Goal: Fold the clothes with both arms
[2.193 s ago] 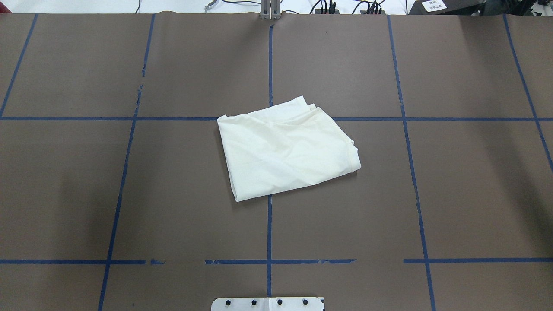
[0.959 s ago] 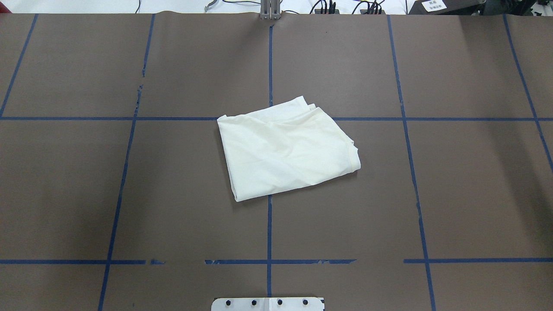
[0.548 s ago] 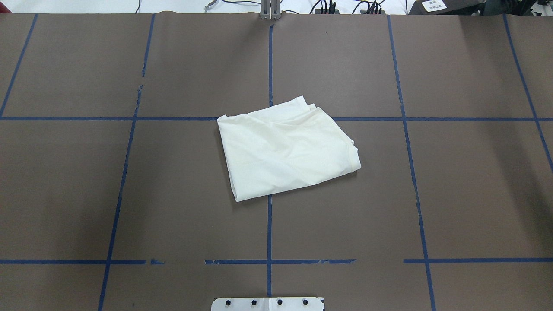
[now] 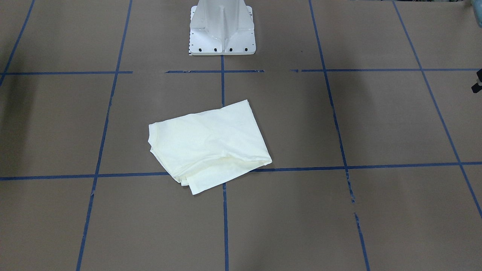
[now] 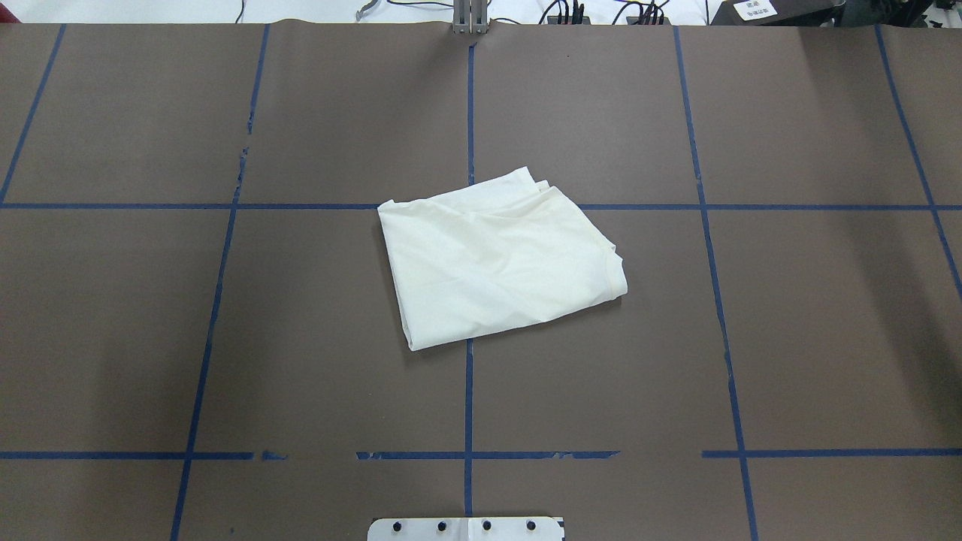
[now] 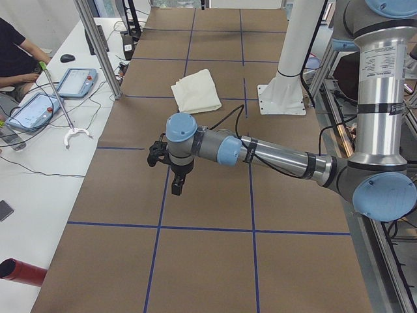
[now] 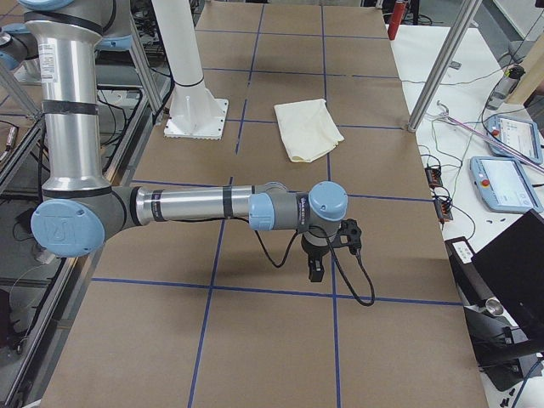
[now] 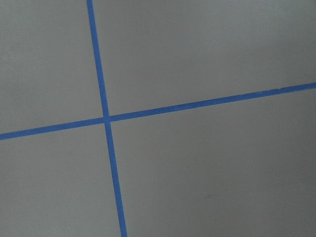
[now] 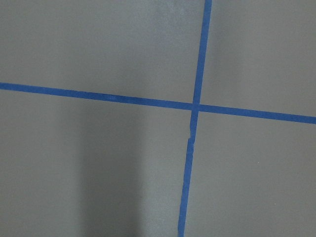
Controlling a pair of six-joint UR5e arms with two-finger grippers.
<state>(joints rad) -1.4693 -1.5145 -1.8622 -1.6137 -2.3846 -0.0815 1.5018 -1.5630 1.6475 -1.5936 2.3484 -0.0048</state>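
The cream-white shirt (image 5: 500,263) lies folded into a compact, slightly skewed rectangle at the table's middle, plain side up; its print is hidden. It also shows in the front view (image 4: 207,145) and both side views (image 6: 197,91) (image 7: 308,127). Neither arm touches it. My left gripper (image 6: 176,185) hangs over bare table far toward the left end. My right gripper (image 7: 316,268) hangs over bare table far toward the right end. Both show only in the side views, and both are open. Both wrist views show only brown table and blue tape.
The brown table (image 5: 225,338) carries a grid of blue tape lines. The white pedestal base (image 4: 222,26) stands at the robot's edge. Operators' tablets (image 6: 77,81) (image 7: 501,183), cables and a seated person (image 6: 16,59) are at a side table along the edge opposite the robot.
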